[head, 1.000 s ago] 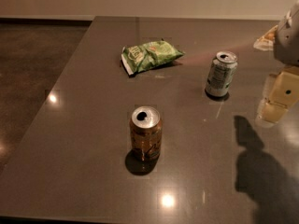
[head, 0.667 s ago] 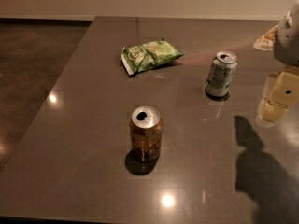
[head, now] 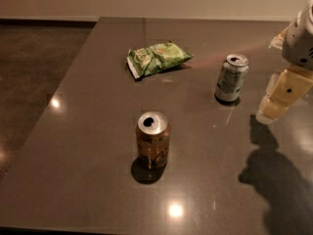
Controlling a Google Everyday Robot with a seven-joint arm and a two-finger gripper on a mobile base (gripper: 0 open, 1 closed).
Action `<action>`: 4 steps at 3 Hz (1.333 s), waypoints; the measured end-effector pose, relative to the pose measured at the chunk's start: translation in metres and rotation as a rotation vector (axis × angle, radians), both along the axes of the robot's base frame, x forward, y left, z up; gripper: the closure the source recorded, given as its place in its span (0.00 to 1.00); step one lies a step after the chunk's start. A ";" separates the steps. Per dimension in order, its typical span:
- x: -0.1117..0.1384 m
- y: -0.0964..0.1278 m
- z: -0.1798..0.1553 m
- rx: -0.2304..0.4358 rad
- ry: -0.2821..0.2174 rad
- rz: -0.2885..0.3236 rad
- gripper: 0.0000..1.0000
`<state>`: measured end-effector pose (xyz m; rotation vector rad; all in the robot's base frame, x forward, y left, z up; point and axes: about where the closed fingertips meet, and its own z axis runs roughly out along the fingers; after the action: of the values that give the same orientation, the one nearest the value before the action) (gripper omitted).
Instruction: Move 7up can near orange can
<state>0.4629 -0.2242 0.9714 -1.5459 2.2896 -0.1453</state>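
Note:
The 7up can, grey-green with a white text panel and a silver top, stands upright on the dark table at the right of middle. The orange can, orange-brown with a silver top, stands upright nearer the front, well to the left of the 7up can. The gripper hangs at the right edge of the view, a short way to the right of the 7up can and apart from it. It holds nothing that I can see.
A green chip bag lies flat on the table behind the orange can. The table's left edge runs diagonally, with dark floor beyond it. The arm's shadow falls on the table at the front right.

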 end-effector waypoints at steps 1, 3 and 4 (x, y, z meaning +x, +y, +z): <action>0.025 -0.014 -0.007 0.056 -0.040 -0.077 0.00; 0.080 -0.027 -0.032 0.203 -0.074 -0.139 0.00; 0.103 -0.026 -0.041 0.263 -0.083 -0.150 0.00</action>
<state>0.5655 -0.2503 0.9308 -1.2166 2.2545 0.0503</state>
